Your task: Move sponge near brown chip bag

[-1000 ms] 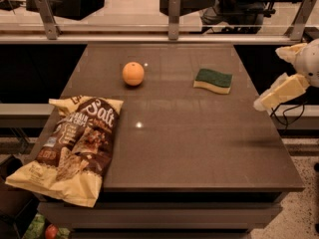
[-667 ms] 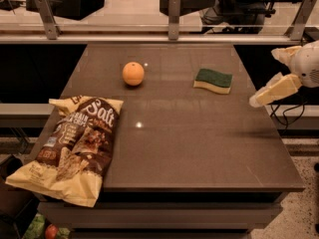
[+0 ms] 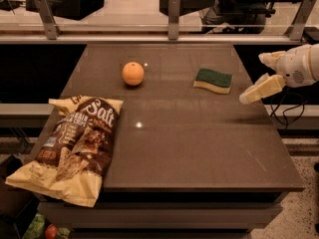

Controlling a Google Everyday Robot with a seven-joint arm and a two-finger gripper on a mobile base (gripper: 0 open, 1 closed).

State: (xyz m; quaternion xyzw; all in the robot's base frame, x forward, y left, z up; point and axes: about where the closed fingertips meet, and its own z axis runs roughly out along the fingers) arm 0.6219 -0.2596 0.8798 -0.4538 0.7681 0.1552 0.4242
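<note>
Leftward went the gripper (image 3: 251,79) since the earlier frames, its lower fingertip now over the right edge of the table (image 3: 199,143).

At the front-left corner the brown chip bag (image 3: 75,146) lay flat, overhanging the left edge and front corner. An orange (image 3: 133,73) sat well behind it, left of centre. Bare tabletop stretched across the middle and front. The sponge (image 3: 213,80) lay flat at the back right, green side up, apart from the orange. Just right of it hung the gripper, fingers spread, holding nothing.
</note>
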